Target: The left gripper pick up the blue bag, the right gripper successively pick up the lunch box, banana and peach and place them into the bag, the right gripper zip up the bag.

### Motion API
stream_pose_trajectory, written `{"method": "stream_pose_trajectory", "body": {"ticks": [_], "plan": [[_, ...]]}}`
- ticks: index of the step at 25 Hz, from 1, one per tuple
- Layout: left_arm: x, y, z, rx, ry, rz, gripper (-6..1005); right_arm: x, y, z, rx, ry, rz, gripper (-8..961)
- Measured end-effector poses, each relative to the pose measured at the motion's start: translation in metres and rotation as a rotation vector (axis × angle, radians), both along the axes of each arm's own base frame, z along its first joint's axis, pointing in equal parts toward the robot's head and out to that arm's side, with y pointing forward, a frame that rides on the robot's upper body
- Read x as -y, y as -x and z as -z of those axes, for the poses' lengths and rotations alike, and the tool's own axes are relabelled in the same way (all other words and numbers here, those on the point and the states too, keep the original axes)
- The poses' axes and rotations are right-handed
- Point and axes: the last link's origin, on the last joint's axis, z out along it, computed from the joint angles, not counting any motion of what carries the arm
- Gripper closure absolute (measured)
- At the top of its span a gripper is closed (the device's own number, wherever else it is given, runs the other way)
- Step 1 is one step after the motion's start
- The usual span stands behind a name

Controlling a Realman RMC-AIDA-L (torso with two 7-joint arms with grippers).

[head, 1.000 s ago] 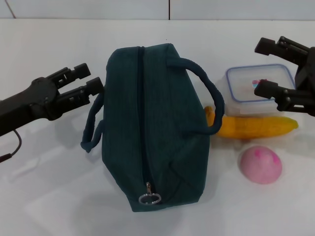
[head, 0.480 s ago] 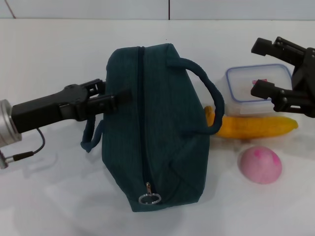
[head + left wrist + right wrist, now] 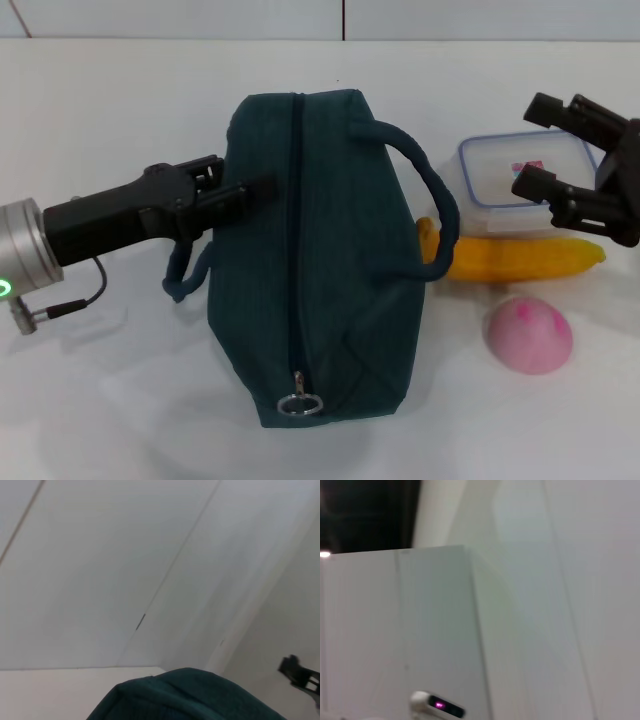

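Observation:
The blue bag (image 3: 330,270) stands upright mid-table with its zipper shut and the pull ring (image 3: 300,404) at the near end. One handle arches toward the banana; the other handle (image 3: 185,272) hangs on the bag's left. My left gripper (image 3: 240,178) is open, fingertips against the bag's upper left side above that handle. In the left wrist view only the bag's edge (image 3: 190,695) shows. My right gripper (image 3: 530,143) hovers open over the clear lunch box (image 3: 490,180). The yellow banana (image 3: 520,258) lies in front of the box, and the pink peach (image 3: 528,334) sits nearer still.
A white table (image 3: 100,400) carries everything, with a tiled wall at its far edge. The left arm's cable (image 3: 80,300) hangs in a short loop. The right wrist view shows only wall panels and a small lit device (image 3: 437,705).
My left gripper has travelled right, from beside the bag to touching its side. The bag has shifted slightly right. The right gripper has drifted a little to the right.

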Motion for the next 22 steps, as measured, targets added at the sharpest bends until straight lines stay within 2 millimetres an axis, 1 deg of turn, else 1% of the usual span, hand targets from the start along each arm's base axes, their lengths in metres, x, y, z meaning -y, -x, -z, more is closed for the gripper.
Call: {"method": "stream_pose_trajectory", "body": {"ticks": [4,10,13,14,16,18,22], "plan": [[-0.001,-0.003,0.003,0.003,-0.003,0.013,404,0.005,-0.011,0.005,-0.024,-0.038,0.088,75],[-0.006,-0.008,0.0,0.02,-0.045,0.036,529,0.012,-0.022,0.012,-0.11,-0.105,0.221,76],[-0.008,-0.009,0.001,0.003,-0.097,0.07,743,0.016,-0.027,0.021,-0.179,-0.151,0.32,76],[-0.009,-0.01,0.001,-0.001,-0.104,0.079,782,0.018,-0.029,0.024,-0.205,-0.17,0.359,76],[-0.012,-0.014,0.003,-0.01,-0.113,0.103,861,0.022,-0.038,0.024,-0.262,-0.216,0.451,77],[-0.017,-0.018,0.006,-0.018,-0.115,0.12,940,0.023,-0.048,0.02,-0.314,-0.201,0.537,77],[-0.022,-0.019,0.01,-0.034,-0.122,0.12,952,0.012,-0.068,0.02,-0.409,-0.103,0.758,78]]}}
